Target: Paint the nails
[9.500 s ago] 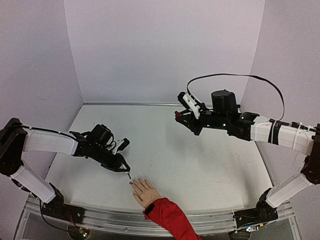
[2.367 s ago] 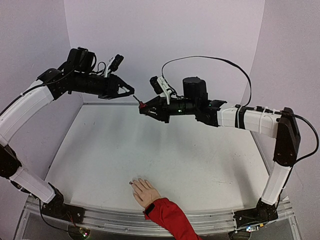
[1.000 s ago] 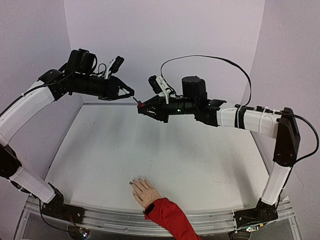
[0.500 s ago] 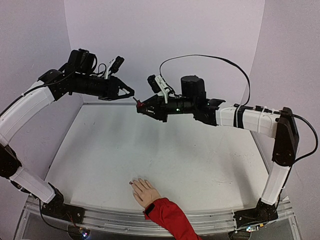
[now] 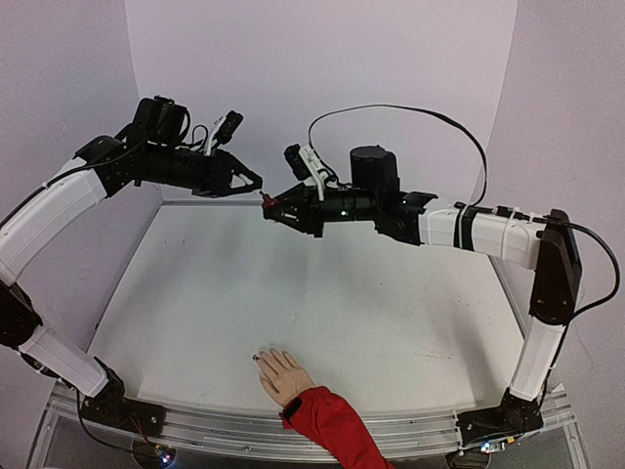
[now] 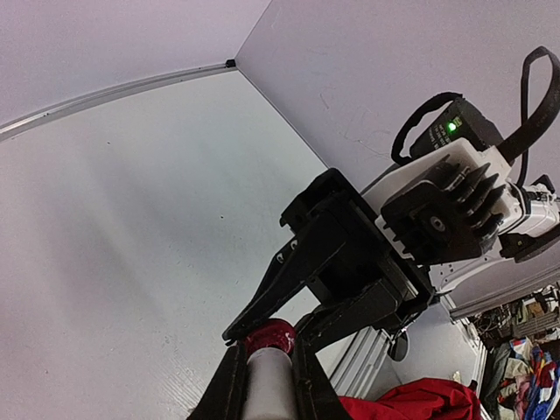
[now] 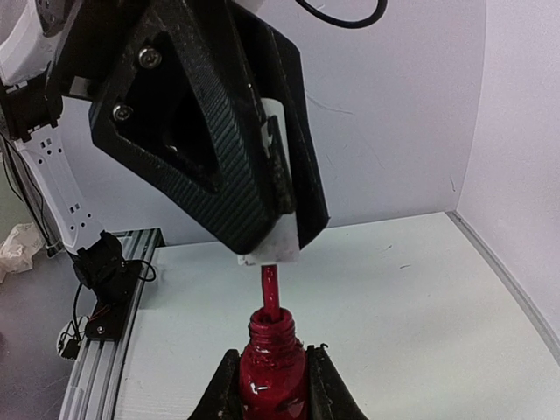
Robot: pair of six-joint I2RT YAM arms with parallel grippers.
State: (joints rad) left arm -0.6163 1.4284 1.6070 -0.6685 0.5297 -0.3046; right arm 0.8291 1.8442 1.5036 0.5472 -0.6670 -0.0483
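Observation:
High over the back of the table, my left gripper (image 5: 256, 185) is shut on the white cap (image 7: 273, 243) of the polish brush. My right gripper (image 5: 270, 209) is shut on the dark-red polish bottle (image 7: 273, 372), pointing left at the cap. The red brush stem (image 7: 270, 293) dips into the bottle's open neck. In the left wrist view the cap (image 6: 266, 387) sits between my left gripper's (image 6: 267, 352) fingers with the bottle's rim (image 6: 270, 334) just beyond. The beige mannequin hand (image 5: 283, 375) lies palm down near the front edge, its nails (image 5: 260, 358) tiny, far below both grippers.
The hand's red sleeve (image 5: 329, 422) runs off the front rail (image 5: 195, 422). White walls close in the table at the back and both sides. A black cable (image 5: 420, 115) loops above my right arm.
Long before, my left gripper was low at the mannequin's fingertips; it is now raised at the back. Over the last second my right gripper carried the bottle slightly left, onto the brush.

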